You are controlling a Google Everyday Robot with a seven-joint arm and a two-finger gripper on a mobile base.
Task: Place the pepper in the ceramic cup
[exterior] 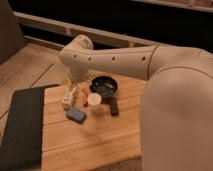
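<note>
beside ceramic cup [95,102], pepper [85,96] lies well below fingers [77,89]; cannot tell how far open.

The wooden table [90,145] carries one of each kind: one pepper [85,97], one ceramic cup [95,102], one dark bowl [104,86], one white bar with buttons [69,96], one blue-grey pad [76,115] and one small black block [113,106]. There is one dark mat [20,125], at the cup's eight o'clock, and one arm [120,60] ending in one gripper [75,85] — it hangs at the cup's ten o'clock, high above the table.
</note>
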